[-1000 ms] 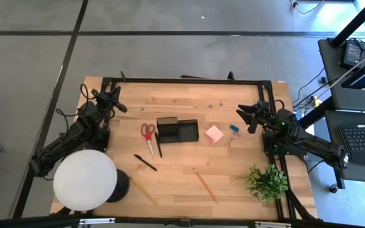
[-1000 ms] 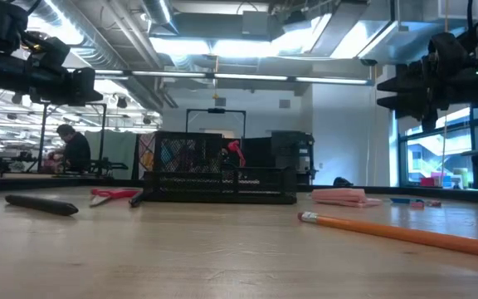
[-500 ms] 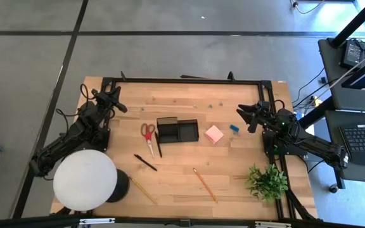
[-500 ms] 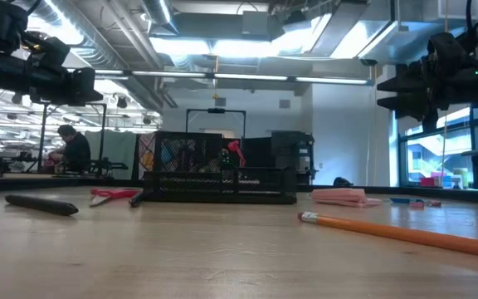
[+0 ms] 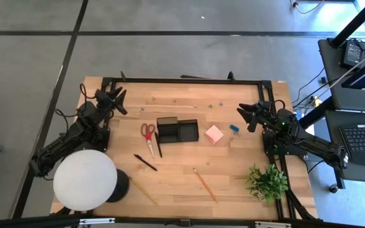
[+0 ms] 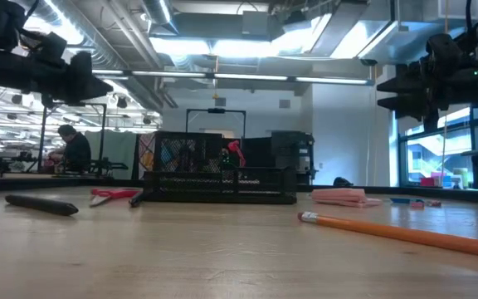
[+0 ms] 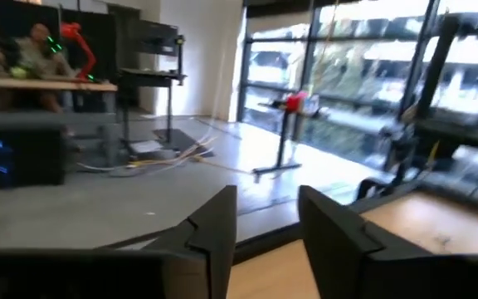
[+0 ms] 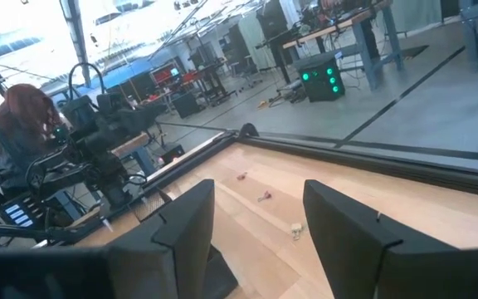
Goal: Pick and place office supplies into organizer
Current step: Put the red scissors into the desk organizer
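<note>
Black organizer [image 5: 177, 130] sits mid-table (nothing picked up), left gripper [image 5: 118, 101] and right gripper [image 5: 246, 116] both hover with jaws apart.

You have no writing to read anywhere in these views: no label, brand, number or sign comes through. The organizer [image 5: 177, 131], the pink sticky-note block [image 5: 214, 133] and the pencil [image 6: 392, 232] show bare surfaces. The laptop [image 5: 355, 52] beside the table may carry markings, but they are too small for you to make out.
</note>
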